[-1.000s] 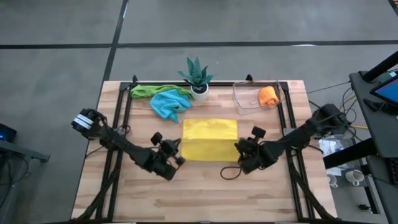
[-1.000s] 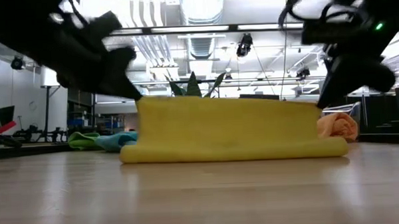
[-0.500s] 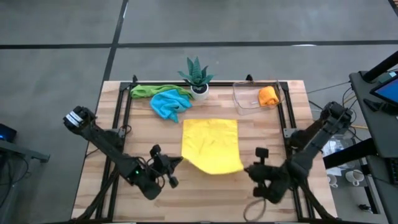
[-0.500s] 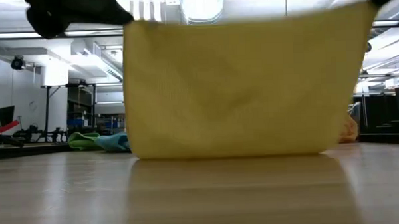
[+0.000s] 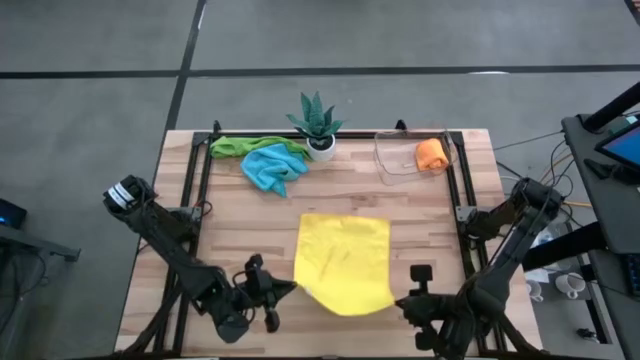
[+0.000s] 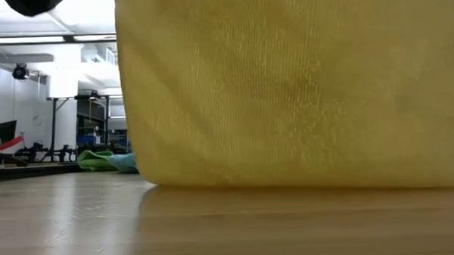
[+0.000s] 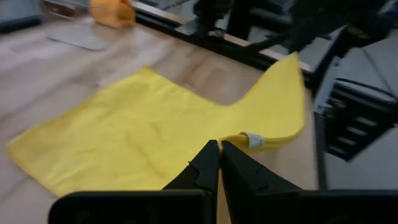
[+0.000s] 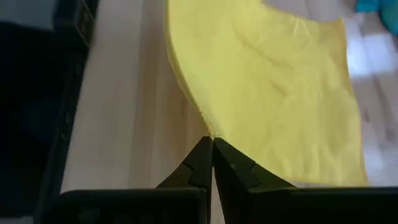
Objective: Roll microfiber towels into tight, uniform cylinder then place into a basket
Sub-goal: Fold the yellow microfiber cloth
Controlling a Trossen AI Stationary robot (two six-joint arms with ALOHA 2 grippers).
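Observation:
A yellow microfiber towel [image 5: 345, 262] is spread open near the table's middle. Its far part lies on the wood and its near edge is raised; in the low view it stands like a curtain [image 6: 286, 87]. My left gripper [image 5: 289, 289] is shut on its near-left corner and my right gripper [image 5: 403, 304] on its near-right corner. The clear basket [image 5: 398, 160] stands at the far right with an orange towel [image 5: 430, 153] in it. A green towel [image 5: 238, 146] and a blue towel [image 5: 275, 166] lie crumpled at the far left. My left gripper pinches the yellow towel's near-left corner [image 7: 235, 138], beside a white tag, between its two fingers. It comes from the table's left, slanting a little down. That corner is lifted clear, and the cloth slopes down to the table. My right gripper pinches the near-right corner [image 8: 209, 131] of the yellow towel at its edge, between the two fingers. It slants down from the near right. The corner is held above the table; the cloth runs away from it to the far part that lies flat.
A green spiky plant in a white pot [image 5: 319, 128] stands at the far edge between the loose towels and the basket. Black rails [image 5: 196, 190] run along the table's left and right sides. Bare wood shows on both sides of the yellow towel.
Both grippers, still shut, have gone toward the table's near edge and up. The yellow towel, folded over in half a second ago, has opened out to full length. Its near edge has lifted and the whole cloth has slid toward the near edge.

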